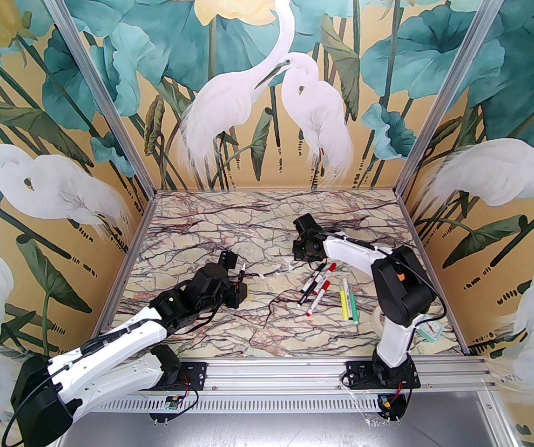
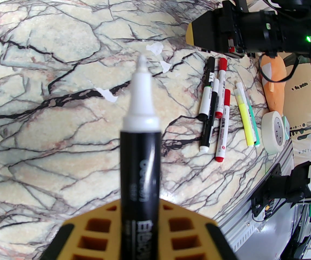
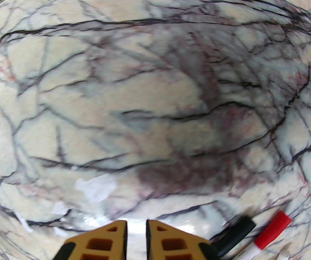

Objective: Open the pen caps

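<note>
My left gripper (image 1: 240,281) (image 2: 140,221) is shut on a black marker (image 2: 140,156) (image 1: 242,272) whose bare white tip points up and away; no cap sits on it. Several capped markers (image 1: 325,291) lie right of centre: a black cap (image 2: 211,64) (image 3: 239,230), a red cap (image 2: 222,64) (image 3: 273,230), another red cap (image 2: 227,97), and a whitish cap (image 2: 239,89) on the yellow one. My right gripper (image 1: 305,249) (image 3: 136,234) hovers just beyond those caps, slightly open, with nothing showing between its fingers.
A roll of cream tape (image 2: 273,131) (image 1: 378,319) stands by the right arm's base, with a small green-and-white packet (image 1: 432,331) beside it. White paper scraps (image 2: 109,95) dot the marble table (image 1: 248,221). Painted walls close in three sides.
</note>
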Controlling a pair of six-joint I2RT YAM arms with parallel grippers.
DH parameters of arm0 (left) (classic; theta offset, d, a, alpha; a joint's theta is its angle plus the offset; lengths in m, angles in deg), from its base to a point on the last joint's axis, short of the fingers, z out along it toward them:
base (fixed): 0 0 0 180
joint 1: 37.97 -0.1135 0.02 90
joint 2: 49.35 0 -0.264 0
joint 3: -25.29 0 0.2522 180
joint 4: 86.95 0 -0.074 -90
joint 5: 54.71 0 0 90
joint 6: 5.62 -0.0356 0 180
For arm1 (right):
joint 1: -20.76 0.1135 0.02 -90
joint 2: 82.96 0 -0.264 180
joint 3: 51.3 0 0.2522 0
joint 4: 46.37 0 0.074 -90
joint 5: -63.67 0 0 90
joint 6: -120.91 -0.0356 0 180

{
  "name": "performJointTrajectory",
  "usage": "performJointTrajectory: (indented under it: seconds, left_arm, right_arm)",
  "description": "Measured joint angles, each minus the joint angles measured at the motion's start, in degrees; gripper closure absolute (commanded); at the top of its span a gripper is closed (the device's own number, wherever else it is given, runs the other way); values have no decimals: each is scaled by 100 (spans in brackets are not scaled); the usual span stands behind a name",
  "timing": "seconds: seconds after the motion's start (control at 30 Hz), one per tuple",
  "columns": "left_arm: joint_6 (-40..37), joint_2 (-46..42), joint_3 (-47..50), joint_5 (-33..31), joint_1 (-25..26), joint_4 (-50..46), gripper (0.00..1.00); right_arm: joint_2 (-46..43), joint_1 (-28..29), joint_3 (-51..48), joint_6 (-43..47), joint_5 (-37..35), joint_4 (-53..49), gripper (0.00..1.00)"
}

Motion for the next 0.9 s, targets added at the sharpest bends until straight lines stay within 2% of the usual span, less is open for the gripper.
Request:
performJointTrajectory:
  seconds: [0.33, 0.9]
  left_arm:
    - [2, 299, -2, 269, 0, 452, 100]
    - [92, 168, 221, 409, 0, 680, 100]
  right_arm:
    - [278, -48, 74, 55, -140, 11, 82]
    - [284, -48, -345, 42, -400, 439, 77]
